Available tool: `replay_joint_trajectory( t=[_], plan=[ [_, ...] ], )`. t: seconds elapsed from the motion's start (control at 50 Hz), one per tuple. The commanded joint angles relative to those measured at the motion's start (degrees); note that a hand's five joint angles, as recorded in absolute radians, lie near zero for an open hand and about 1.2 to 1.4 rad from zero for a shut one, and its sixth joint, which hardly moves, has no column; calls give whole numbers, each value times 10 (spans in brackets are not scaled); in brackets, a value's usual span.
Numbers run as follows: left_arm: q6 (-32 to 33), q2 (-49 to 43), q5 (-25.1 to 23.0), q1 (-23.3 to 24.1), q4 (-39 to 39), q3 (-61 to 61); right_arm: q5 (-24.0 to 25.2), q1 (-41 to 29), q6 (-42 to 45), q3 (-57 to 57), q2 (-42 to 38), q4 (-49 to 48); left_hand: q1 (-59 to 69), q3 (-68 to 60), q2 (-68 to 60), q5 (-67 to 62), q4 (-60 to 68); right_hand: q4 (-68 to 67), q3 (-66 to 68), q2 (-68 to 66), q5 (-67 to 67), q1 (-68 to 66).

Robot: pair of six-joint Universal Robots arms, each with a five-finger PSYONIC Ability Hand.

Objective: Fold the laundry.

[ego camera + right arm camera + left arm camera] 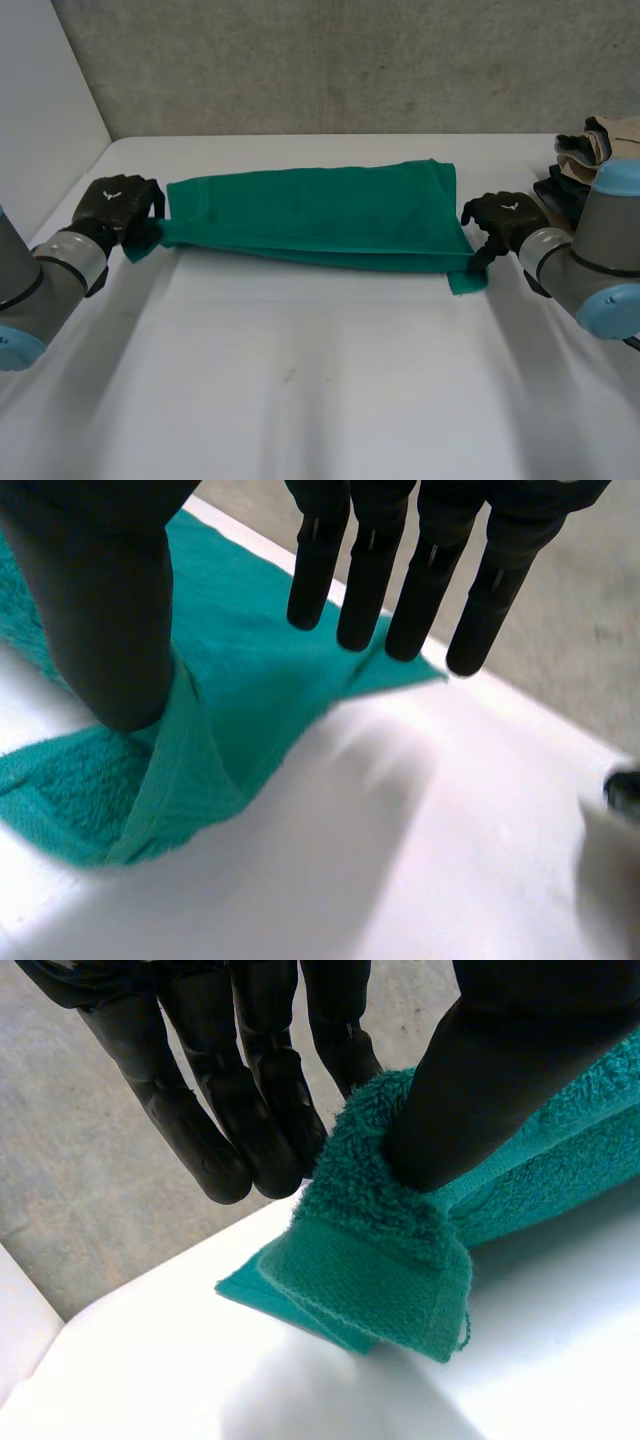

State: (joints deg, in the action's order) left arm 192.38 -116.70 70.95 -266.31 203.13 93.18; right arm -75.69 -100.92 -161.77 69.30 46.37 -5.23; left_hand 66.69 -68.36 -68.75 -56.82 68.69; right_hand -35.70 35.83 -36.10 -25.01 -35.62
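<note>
A green towel (pixel 310 215) lies folded lengthwise across the white table (pixel 300 380), stretched between my two hands. My left hand (pixel 115 205) is at the towel's left end. In the left wrist view the thumb (pixel 480 1080) pinches a bunched corner of the towel (pixel 390 1260) against the fingers (pixel 250 1110). My right hand (pixel 505 220) is at the towel's right end, near its front corner. In the right wrist view its fingers (pixel 400 580) are straight and stand above the towel (pixel 240 680), apart from the thumb (pixel 100 610), which rests on the towel's edge.
A pile of dark and beige clothes (pixel 585 160) lies at the table's back right, just behind my right arm. A grey wall (pixel 330 60) runs along the far edge. The bare tabletop stretches in front of the towel.
</note>
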Motion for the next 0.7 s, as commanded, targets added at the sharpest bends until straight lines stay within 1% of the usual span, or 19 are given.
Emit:
replay_joint_trajectory(
  t=[0.02,0.04,0.12,0.16,0.24,0.32,0.36,0.4,0.42,0.46,0.48,0.52,0.54,0.56,0.62,0.64,0.7],
  plan=[
    [-4,14,1,-4,-5,1,-24,18,-129,-46,-20,76,133,-116,-113,-132,113,21,-23,25,15,21],
    [-5,16,1,-4,-5,2,-23,22,-159,-46,-21,85,133,-116,-113,-132,113,36,-38,40,30,36],
    [-9,20,1,-5,-13,3,-11,26,-230,-45,-26,103,133,-116,-113,-132,113,37,-38,41,30,36],
    [-10,22,1,-5,-18,3,-3,25,-246,-44,-27,111,133,-116,-113,-132,113,37,-38,41,30,36],
    [-10,27,1,-6,-32,3,10,20,-246,-37,-29,117,133,-116,-113,-132,113,27,-28,31,20,26],
    [-15,38,1,-9,-52,4,7,16,-221,-42,-44,108,133,-116,-113,-132,113,-46,44,-42,-53,-46],
    [-19,49,2,-12,-67,4,4,14,-207,-44,-50,107,133,-116,-113,-132,113,-113,111,-109,-120,-114],
    [-25,57,2,-17,-78,5,0,13,-202,-43,-50,105,133,-116,-113,-132,113,-244,242,-240,-250,-244],
    [-32,66,2,-19,-91,7,-6,13,-197,-40,-48,104,133,-116,-113,-132,113,-441,440,-437,-448,-442],
    [-39,76,0,-22,-106,9,-16,13,-193,-34,-43,101,133,-116,-113,-132,113,-443,442,-439,-450,-444],
    [-45,88,0,-25,-121,10,-28,13,-189,-23,-30,90,133,-116,-113,-132,113,-443,442,-439,-450,-444],
    [-46,97,-2,-28,-142,15,-37,14,-178,-2,-3,73,133,-116,-113,-132,113,-443,442,-439,-450,-444],
    [-46,103,-3,-31,-154,16,-39,16,-167,12,16,66,133,-116,-113,-132,113,-443,442,-439,-450,-444],
    [-46,115,-6,-34,-180,21,-40,21,-128,40,63,52,133,-116,-113,-132,113,-443,442,-439,-450,-444],
    [-38,137,-15,-40,-229,28,-30,27,-42,82,136,43,133,-116,-113,-132,113,-443,442,-439,-450,-444],
    [-25,153,-22,-42,-270,32,-20,31,25,108,181,58,133,-116,-113,-132,113,-443,442,-439,-450,-444],
    [13,178,-32,-48,-345,41,-14,38,143,145,237,105,133,-116,-113,-132,113,-443,442,-439,-450,-444]
  ],
)
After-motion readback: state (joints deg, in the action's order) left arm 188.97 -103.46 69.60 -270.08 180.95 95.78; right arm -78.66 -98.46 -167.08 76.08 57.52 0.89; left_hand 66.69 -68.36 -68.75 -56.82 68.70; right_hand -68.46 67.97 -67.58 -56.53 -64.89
